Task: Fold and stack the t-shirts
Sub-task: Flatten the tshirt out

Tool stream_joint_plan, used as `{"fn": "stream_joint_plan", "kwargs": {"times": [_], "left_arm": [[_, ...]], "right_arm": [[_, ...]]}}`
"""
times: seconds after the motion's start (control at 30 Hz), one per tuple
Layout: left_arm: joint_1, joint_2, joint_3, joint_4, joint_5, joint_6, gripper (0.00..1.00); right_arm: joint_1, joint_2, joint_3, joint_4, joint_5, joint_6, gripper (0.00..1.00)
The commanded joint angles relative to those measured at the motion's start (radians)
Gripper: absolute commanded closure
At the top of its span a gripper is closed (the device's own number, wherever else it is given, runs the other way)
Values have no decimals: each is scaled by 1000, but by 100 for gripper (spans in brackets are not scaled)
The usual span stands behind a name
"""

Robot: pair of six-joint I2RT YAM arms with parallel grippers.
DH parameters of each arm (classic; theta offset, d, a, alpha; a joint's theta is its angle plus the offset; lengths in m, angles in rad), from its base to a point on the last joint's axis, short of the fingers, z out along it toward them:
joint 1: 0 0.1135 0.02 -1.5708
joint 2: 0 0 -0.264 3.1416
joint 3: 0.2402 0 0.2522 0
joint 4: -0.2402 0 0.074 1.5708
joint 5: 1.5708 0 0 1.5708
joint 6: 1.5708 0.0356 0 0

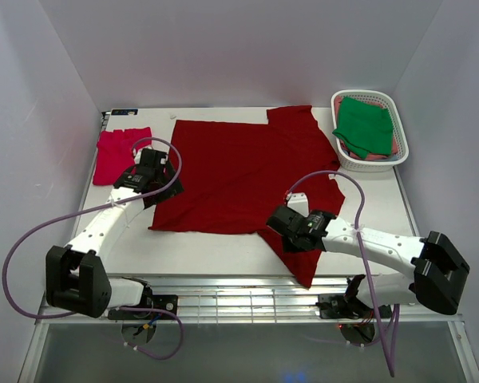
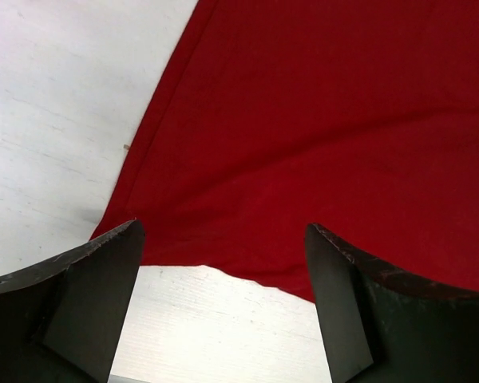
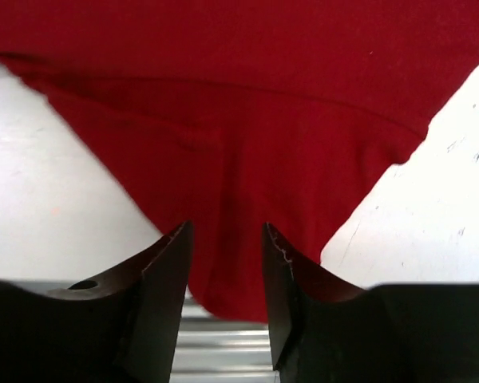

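Hovering left gripper [image 2: 223,226], jaws wide and empty, above near-left corner of dark red t-shirt [image 2: 327,128] spread on table [image 1: 215,249]; poising right gripper [image 3: 226,226], partly open, gripping nothing, over its near-right tip.

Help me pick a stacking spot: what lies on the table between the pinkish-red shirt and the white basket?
The large dark red t-shirt, spread flat, fills most of the stretch from pinkish-red shirt to white basket, as the top external view shows.

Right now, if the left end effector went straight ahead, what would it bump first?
Probably the dark red t-shirt; its edge lies just ahead of the open left end effector, though depth is unclear.
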Motion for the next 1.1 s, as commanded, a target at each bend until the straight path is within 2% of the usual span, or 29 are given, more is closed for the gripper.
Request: {"fn": "stream_joint_plan", "kwargs": {"times": [0.0,0.17,0.4,0.7,1.07], "left_arm": [[-3,8,2,76,29,2,8],[-3,13,28,77,27,4,8],[-3,-3,11,77,26,12,7],[-3,-29,-10,65,24,12,6],[-4,-62,-18,50,0,13,5]], "right_arm": [[-46,0,-75,199,57,-34,55],[-89,18,-119,329,51,-126,60],[-111,23,-118,411,22,-167,63],[-129,124,-116,423,-26,-176,65],[-129,72,-159,383,-47,-140,69]]}}
